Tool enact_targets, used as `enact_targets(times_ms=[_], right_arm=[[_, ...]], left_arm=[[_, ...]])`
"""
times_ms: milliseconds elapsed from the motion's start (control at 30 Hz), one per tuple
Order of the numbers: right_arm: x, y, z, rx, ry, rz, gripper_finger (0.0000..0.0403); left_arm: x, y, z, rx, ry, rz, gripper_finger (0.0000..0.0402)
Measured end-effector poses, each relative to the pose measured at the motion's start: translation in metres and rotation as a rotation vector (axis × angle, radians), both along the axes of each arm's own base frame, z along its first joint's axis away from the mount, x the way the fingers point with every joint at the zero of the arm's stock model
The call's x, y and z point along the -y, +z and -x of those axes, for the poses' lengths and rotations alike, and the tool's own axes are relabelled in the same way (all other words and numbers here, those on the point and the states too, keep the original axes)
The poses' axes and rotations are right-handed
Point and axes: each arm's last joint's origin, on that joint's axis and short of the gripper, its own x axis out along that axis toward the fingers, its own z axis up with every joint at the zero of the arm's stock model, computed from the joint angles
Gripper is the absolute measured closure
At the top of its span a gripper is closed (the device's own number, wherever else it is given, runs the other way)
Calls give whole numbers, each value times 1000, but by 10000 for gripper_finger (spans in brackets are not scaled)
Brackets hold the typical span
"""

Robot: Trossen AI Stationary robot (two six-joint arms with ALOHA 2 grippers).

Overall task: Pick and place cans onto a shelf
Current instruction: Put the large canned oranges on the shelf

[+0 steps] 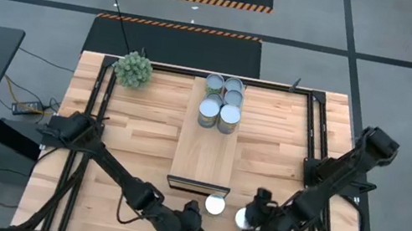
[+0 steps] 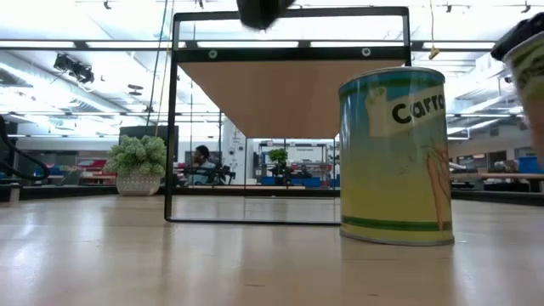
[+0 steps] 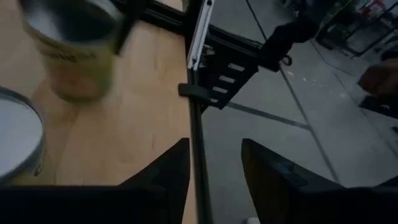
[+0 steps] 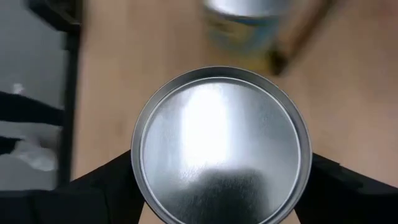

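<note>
The shelf (image 1: 205,145) is a light-wood plank raised on a black frame; its underside (image 2: 293,93) shows in the low view. Several cans (image 1: 221,101) stand in two rows at its far end. One white-topped can (image 1: 214,204) stands on the table by the shelf's near end, its label (image 2: 395,153) yellow and green. My right gripper (image 1: 249,219) is shut on another can (image 4: 221,146) just right of it. My left gripper (image 1: 192,219), near the table's front edge, is part open with nothing in it. My right gripper pinches the can between its two fingers (image 4: 102,190), which sit on opposite sides of the can's wall (image 4: 135,180) just below the top rim. They come from above, slanting down. The can is tilted, and in the low view (image 2: 529,93) it hangs clear of the table.
A green plant ball (image 1: 133,69) sits at the table's far left corner. Black frame rails (image 1: 316,143) run along both sides of the shelf, and one rail (image 3: 198,93) passes close by my left gripper. Bare wood lies on either side of the shelf.
</note>
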Motion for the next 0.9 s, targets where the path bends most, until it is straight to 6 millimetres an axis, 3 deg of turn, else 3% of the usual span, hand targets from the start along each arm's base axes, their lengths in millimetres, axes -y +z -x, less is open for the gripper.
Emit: enact_targets(times_ms=[267, 500, 600, 900], right_arm=[[45, 41, 12, 59, -124, 34, 82], [86, 65, 12, 128, -214, 101, 82], [103, 76, 9, 152, -243, 127, 82], [139, 137, -17, 266, -275, 176, 82]], left_arm=[[-11, 43, 22, -32, -2, -3, 251], [-31, 73, 38, -71, 20, -30, 251], [-41, 83, 43, -80, 33, -37, 251], [-81, 111, 67, -160, 62, -171, 251]])
